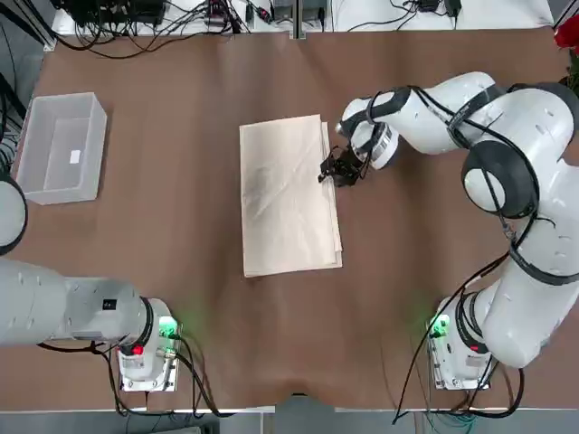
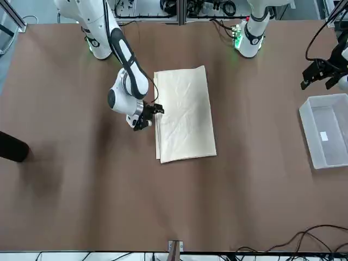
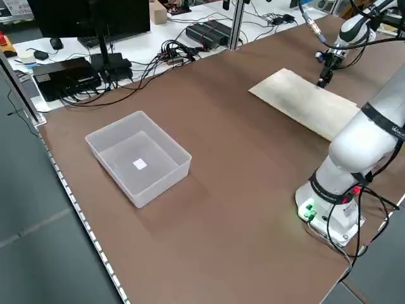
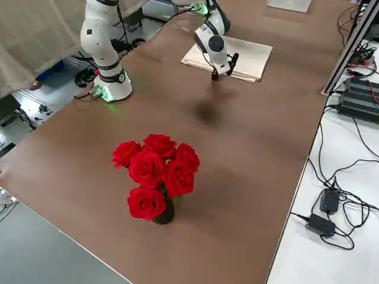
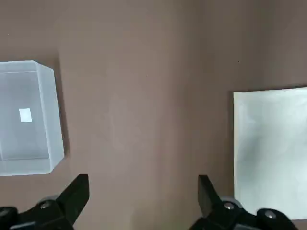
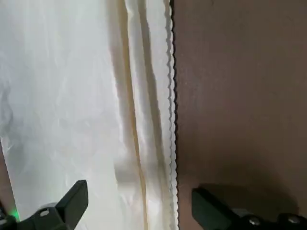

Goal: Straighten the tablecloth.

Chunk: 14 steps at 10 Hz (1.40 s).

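Observation:
The tablecloth (image 1: 288, 194) is a cream folded rectangle lying flat in the middle of the brown table, its layered edges along the right side. It also shows in the front view as the tablecloth (image 2: 185, 113) and in the right wrist view as the tablecloth (image 6: 72, 96). My right gripper (image 1: 340, 169) hovers open just above that layered right edge, one finger over the cloth and one over bare table, holding nothing. My left gripper (image 5: 144, 199) is open, raised well to the left above the table, near the bin.
A clear plastic bin (image 1: 61, 146) stands at the left of the table. A vase of red roses (image 4: 155, 174) stands toward the right end. Cables and equipment (image 3: 126, 50) lie beyond the far edge.

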Tool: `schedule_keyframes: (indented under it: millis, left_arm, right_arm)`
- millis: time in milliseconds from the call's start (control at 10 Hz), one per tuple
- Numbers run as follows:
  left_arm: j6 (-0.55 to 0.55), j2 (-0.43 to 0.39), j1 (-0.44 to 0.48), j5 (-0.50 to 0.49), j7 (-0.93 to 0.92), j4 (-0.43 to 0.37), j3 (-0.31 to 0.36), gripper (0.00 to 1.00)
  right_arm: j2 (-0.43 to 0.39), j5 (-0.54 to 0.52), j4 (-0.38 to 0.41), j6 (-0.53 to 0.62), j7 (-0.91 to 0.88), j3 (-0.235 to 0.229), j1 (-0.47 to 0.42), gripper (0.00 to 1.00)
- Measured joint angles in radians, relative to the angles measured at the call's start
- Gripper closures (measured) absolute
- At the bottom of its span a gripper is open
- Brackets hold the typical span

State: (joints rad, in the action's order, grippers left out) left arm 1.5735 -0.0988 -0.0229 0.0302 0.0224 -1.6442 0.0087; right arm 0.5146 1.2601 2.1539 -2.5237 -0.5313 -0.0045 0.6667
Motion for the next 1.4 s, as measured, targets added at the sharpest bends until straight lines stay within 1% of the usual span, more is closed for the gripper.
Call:
schedule_keyframes:
  millis: [200,300,400,500,600,700,900,1100,1200,1400]
  left_arm:
    - [0.0,0.0,0.0,0.0,0.0,0.0,0.0,0.0]
    - [0.0,0.0,0.0,0.0,0.0,0.0,0.001,0.0]
    - [0.0,0.0,0.0,0.0,0.0,0.0,0.003,0.0]
    - [0.001,0.0,0.0,0.0,0.0,0.001,0.005,0.0]
    - [0.001,0.0,0.0,0.0,0.0,0.001,0.006,0.0]
    - [0.003,0.0,0.0,0.0,0.0,0.004,0.006,0.01]
    - [0.005,0.0,0.0,0.0,0.0,0.014,0.008,0.02]
    - [0.005,0.0,0.0,-0.01,0.0,0.019,0.008,0.02]
    - [0.005,0.0,0.0,-0.011,0.0,0.021,0.008,0.02]
    - [0.005,0.0,0.0,-0.012,0.0,0.024,0.008,0.03]
  right_arm:
    - [0.007,0.002,-0.004,-0.001,-0.011,0.0,0.0,0.06]
    - [0.007,0.003,-0.006,-0.002,-0.011,0.0,0.0,0.13]
    - [0.006,0.004,-0.011,-0.004,-0.011,-0.001,0.0,0.28]
    - [0.008,0.005,-0.013,-0.004,-0.011,0.0,0.0,0.3]
    - [0.008,0.006,-0.014,-0.005,-0.011,-0.001,0.0,0.35]
    - [0.008,0.006,-0.014,-0.005,-0.011,-0.001,0.0,0.36]
    - [0.009,0.013,-0.018,-0.006,-0.012,-0.001,0.0,0.46]
    - [0.012,0.014,-0.023,-0.006,-0.013,-0.001,0.0,0.52]
    - [0.013,0.015,-0.024,-0.006,-0.013,-0.001,0.0,0.53]
    - [0.014,0.017,-0.024,-0.006,-0.013,-0.001,0.0,0.54]
